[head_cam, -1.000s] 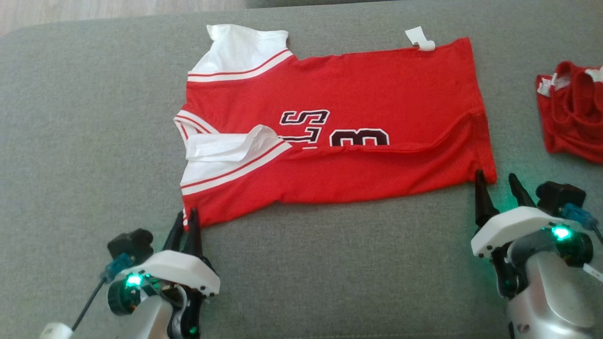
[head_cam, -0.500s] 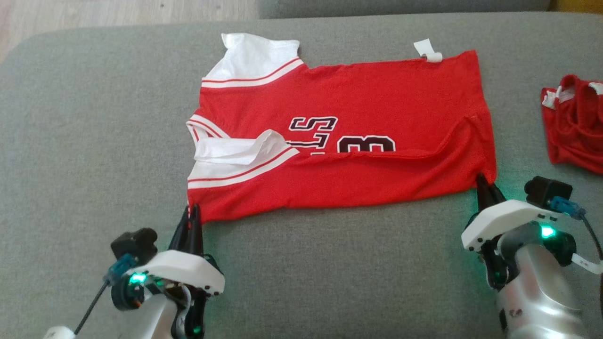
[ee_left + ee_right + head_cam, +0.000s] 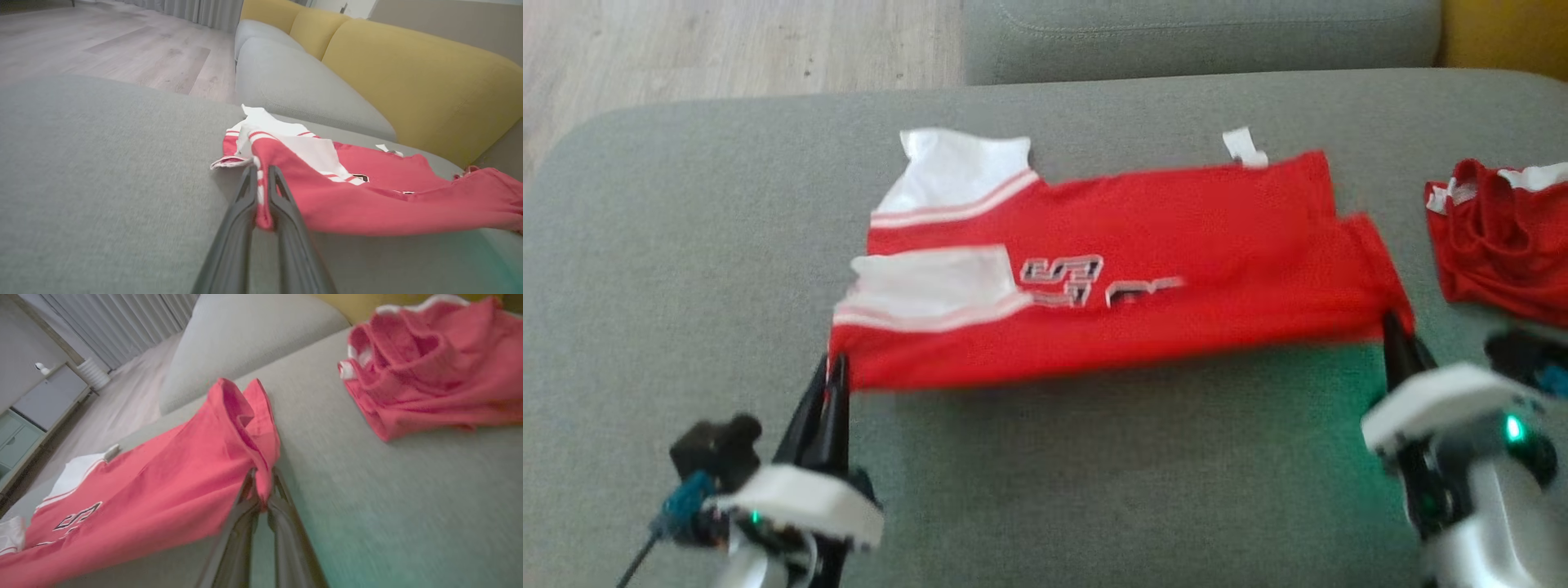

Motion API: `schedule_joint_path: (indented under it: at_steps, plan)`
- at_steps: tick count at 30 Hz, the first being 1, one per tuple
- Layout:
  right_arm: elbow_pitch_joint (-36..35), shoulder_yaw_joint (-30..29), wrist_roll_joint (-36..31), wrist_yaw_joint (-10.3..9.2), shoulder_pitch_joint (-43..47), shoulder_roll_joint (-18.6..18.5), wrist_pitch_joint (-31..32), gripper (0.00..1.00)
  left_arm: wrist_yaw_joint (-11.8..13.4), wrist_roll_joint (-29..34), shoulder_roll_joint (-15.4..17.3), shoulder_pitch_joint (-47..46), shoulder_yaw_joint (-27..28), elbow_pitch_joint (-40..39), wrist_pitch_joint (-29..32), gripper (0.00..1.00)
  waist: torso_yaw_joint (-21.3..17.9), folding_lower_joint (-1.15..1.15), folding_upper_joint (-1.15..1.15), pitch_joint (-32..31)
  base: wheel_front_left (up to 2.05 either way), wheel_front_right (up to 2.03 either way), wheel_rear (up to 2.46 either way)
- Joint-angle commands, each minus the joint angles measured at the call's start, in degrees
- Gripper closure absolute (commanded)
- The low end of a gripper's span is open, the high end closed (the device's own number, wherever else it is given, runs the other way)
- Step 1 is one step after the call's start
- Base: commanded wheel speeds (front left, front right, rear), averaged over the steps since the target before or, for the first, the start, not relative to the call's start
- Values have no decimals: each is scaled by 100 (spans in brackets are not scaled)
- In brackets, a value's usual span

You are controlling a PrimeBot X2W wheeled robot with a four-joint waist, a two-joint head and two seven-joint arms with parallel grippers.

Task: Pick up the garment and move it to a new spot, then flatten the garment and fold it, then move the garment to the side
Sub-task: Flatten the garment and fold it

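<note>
Dark fingers of the left gripper are closed on the near-left corner of the red jersey, at its sleeve end. The left wrist view shows the hem clamped between them. At the near right, the right gripper is shut on the jersey's other near corner, with cloth bunched between its fingers.

Between the two grips, the jersey's near long edge hangs taut just above the grey cushion, and a shadow lies under it. Farther back the body rests flat on the cushion. Its lettering is partly covered, and a white sleeve and a small tag sit along the far edge. A second red garment lies crumpled at the right, apart from the jersey.

Placing and flattening look done, and the near side is already folded over part of the lettering, with that folded edge now being lifted. Carrying the near edge over to the far one, any further fold, and moving the jersey aside all remain.
</note>
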Motion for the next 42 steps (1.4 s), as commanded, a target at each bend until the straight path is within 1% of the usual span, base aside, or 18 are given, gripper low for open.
schedule_joint_path:
  at_steps: [1,2,3,7,11,12,13,14,15,16,17,21,24,28,31,36,39,42]
  plan:
    - [-425,85,81,37,220,-26,142,100,86,5,191,102,172,-363,79,100,-14,1,0,2,0,0,0]
    - [-617,68,112,37,437,-26,238,100,130,-18,219,265,161,-498,143,100,-23,1,0,6,0,0,0]
    - [-617,68,112,37,437,-26,238,100,130,-18,219,265,161,-498,143,100,-23,1,0,6,0,0,0]
    - [-1213,-34,351,37,1164,-26,456,100,327,-120,198,822,138,-826,255,100,-64,1,0,45,0,0,0]
    - [-1431,-86,465,37,1550,-26,503,100,426,-207,81,1109,97,-844,236,100,-108,1,0,76,0,0,0]
    - [-1445,-108,439,37,1609,-26,491,85,440,-225,58,1148,91,-807,231,100,-115,1,0,78,0,0,0]
    - [-1452,-125,413,37,1659,-26,469,58,451,-247,39,1178,89,-759,229,100,-119,1,0,78,0,0,0]
    - [-1458,-132,379,37,1708,-26,446,4,460,-250,36,1200,86,-708,224,89,-124,1,0,75,0,0,0]
    - [-1468,-149,330,37,1753,-26,415,0,466,-249,42,1217,85,-657,221,60,-131,1,0,72,0,0,0]
    - [-1484,-167,285,37,1794,-26,384,0,460,-256,52,1228,91,-618,211,35,-139,1,0,70,0,0,0]
    - [-1497,-191,244,37,1836,-26,366,0,454,-265,63,1230,109,-594,191,0,-148,1,0,69,0,0,0]
    - [-1626,-296,93,37,1926,-26,311,0,443,-183,215,1077,187,-640,152,0,-199,1,0,97,0,0,0]
    - [-1813,-307,-26,37,1833,-26,281,0,385,-31,449,711,222,-770,251,0,-259,1,0,151,0,0,0]
    - [-2160,-190,-183,37,1497,-26,303,0,217,212,908,-156,286,-957,589,0,-357,1,0,291,0,0,0]
    - [-2427,-7,-292,37,1167,-26,427,0,22,313,1238,-1029,369,-972,926,0,-452,1,0,482,0,0,0]
    - [-2680,346,-474,37,538,-26,597,0,-382,343,1613,-2466,330,-454,1662,0,-693,1,0,934,0,0,0]
    - [-2693,581,-501,37,177,-26,629,0,-601,346,1699,-3137,214,46,2058,0,-858,1,0,1218,0,0,0]
    - [-2625,803,-513,37,-148,-26,610,0,-771,274,1719,-3612,114,525,2397,0,-1037,1,0,1501,0,0,0]
